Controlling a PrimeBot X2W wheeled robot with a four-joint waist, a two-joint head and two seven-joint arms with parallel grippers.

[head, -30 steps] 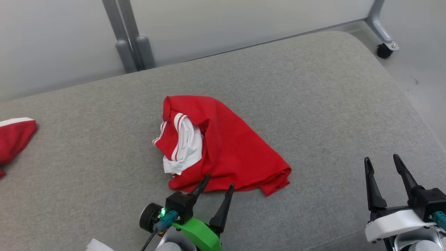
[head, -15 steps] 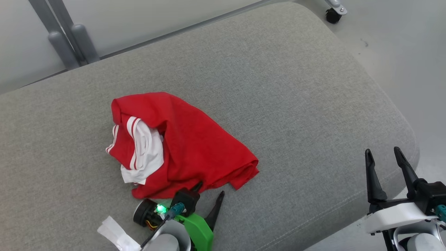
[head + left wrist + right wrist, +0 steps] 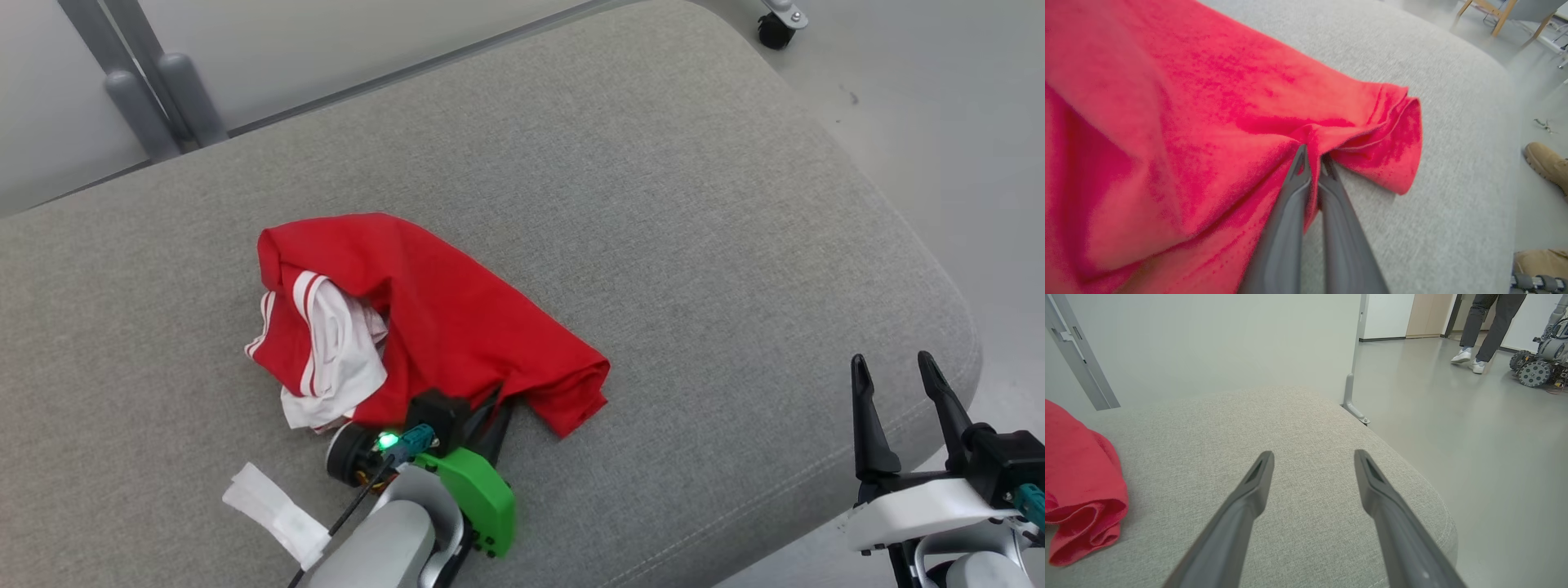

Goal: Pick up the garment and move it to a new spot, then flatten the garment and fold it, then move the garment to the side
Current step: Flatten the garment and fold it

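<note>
The garment [image 3: 457,327] is a red shirt with white trim, lying crumpled on the grey cushioned surface [image 3: 694,229]. My left gripper [image 3: 494,404] is shut on the garment's near hem. In the left wrist view the two dark fingers [image 3: 1298,192] pinch a fold of the red garment [image 3: 1188,114] between their tips [image 3: 1312,157]. My right gripper [image 3: 894,371] stands open at the lower right, over the cushion's near right edge, well apart from the cloth. In the right wrist view the right gripper [image 3: 1312,457] holds nothing, and the garment [image 3: 1081,486] lies at the far left.
A white paper tag [image 3: 273,510] lies near my left arm. Grey frame posts [image 3: 151,90] stand behind the cushion, and a caster wheel [image 3: 771,28] sits at the upper right. The cushion's right edge drops to the floor [image 3: 963,147]. A person's legs [image 3: 1488,330] and a wheeled robot [image 3: 1541,359] are far off; a tan shoe [image 3: 1545,163] is near.
My left gripper moved forward onto the garment's hem and shut on it, bunching the cloth. Before that, the head camera shifted right. The right gripper stayed open.
</note>
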